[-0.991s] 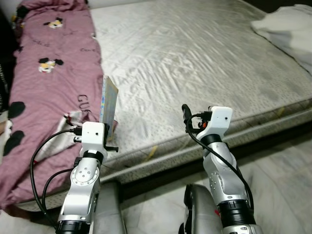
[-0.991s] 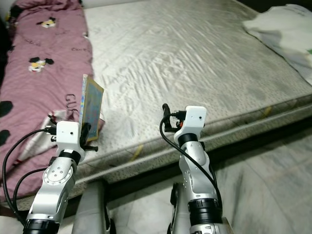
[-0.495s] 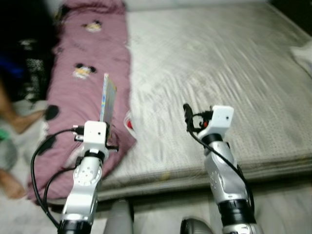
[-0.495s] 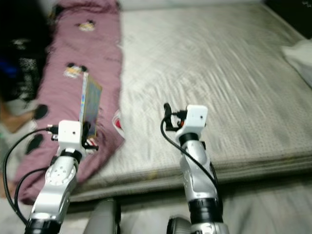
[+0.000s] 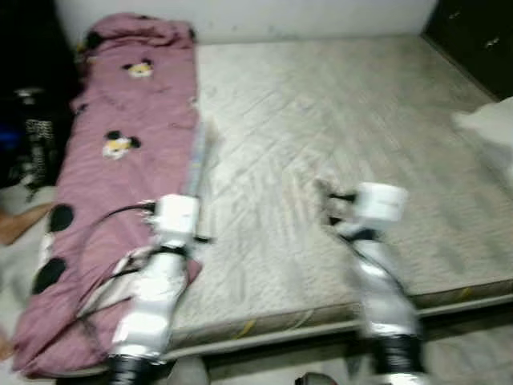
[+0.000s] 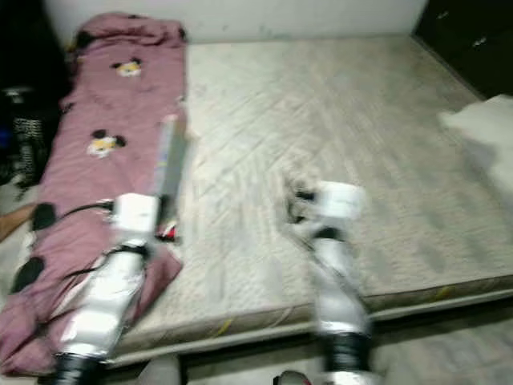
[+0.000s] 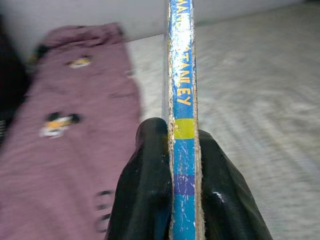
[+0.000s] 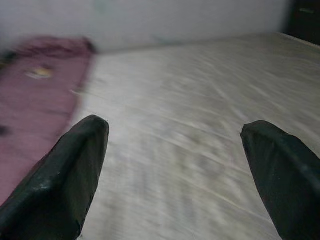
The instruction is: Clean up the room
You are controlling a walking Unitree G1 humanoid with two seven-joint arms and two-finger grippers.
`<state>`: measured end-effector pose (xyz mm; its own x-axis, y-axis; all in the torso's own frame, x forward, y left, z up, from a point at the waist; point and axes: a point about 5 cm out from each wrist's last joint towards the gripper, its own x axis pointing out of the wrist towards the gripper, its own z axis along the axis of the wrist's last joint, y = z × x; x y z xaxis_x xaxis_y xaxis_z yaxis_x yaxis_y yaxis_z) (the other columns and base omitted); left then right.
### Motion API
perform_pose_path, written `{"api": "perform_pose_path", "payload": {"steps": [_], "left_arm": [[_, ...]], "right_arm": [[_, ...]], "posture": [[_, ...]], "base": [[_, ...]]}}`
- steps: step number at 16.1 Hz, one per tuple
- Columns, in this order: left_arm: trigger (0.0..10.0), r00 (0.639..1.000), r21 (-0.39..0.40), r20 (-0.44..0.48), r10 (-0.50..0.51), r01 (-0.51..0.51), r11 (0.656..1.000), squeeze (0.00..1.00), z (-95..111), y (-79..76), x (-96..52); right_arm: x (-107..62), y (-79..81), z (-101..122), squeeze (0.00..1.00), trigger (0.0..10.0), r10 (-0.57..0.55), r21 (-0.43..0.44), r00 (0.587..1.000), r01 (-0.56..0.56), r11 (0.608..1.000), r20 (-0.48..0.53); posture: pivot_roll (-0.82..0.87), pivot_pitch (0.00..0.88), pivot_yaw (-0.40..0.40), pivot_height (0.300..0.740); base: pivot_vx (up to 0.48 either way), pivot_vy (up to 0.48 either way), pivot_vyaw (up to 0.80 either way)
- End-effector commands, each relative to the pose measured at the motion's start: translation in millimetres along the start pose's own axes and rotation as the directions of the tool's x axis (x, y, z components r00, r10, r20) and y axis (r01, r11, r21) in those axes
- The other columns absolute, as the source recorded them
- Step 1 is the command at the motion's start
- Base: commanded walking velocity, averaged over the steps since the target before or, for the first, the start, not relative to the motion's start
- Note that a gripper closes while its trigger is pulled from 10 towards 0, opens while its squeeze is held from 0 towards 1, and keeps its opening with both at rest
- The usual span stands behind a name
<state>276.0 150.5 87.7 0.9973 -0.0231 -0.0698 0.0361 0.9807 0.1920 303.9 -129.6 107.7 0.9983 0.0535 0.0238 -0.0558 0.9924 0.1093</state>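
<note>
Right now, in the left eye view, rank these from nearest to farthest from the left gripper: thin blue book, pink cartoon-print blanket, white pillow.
1. Thin blue book, clamped in the left gripper.
2. Pink cartoon-print blanket, beside it, bed's left.
3. White pillow, far right edge.

A bedroom in a home, it seems, though the head views are blurred: a bare mattress (image 5: 337,152) against a white wall (image 5: 280,16), with a pink cartoon-print quilt (image 5: 120,168) along one side.
</note>
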Motion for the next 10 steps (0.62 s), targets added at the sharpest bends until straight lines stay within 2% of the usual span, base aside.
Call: {"api": "perform_pose_path", "payload": {"steps": [1,3,6,10], "left_arm": [[10.0,0.999,0.0,-0.005,0.048,-0.048,0.999,0.0,-3,10.0,-2.2],[10.0,0.999,-0.007,-0.009,0.046,-0.046,0.999,0.0,-4,10.1,-2.1],[10.0,1.0,-0.032,0.003,-0.012,0.012,0.999,0.0,-2,4.3,-0.9],[10.0,0.999,-0.058,0.031,-0.028,0.029,0.998,0.0,3,-0.7,0.5]], "right_arm": [[-1.4,-6.4,-2,0.0,10.0,-0.02,-0.021,1.0,0.02,1.0,-0.015],[-2.4,-6.4,-6,0.0,10.0,-0.018,-0.028,0.999,0.017,0.999,-0.026],[-1.5,-3.9,-4,0.0,10.0,-0.009,-0.055,1.0,0.008,0.998,-0.011],[-1.8,-7.4,-7,0.0,10.0,-0.031,-0.049,0.999,0.029,0.998,-0.03]], "posture": [[0.07,0.0,0.01,0.74],[0.07,0.0,0.009,0.74],[0.06,0.0,0.011,0.74],[0.06,0.0,0.009,0.74]], "base": [[0.0,0.0,0.0],[0.0,0.0,0.0],[0.0,0.0,0.0],[0.0,0.0,0.0]]}}
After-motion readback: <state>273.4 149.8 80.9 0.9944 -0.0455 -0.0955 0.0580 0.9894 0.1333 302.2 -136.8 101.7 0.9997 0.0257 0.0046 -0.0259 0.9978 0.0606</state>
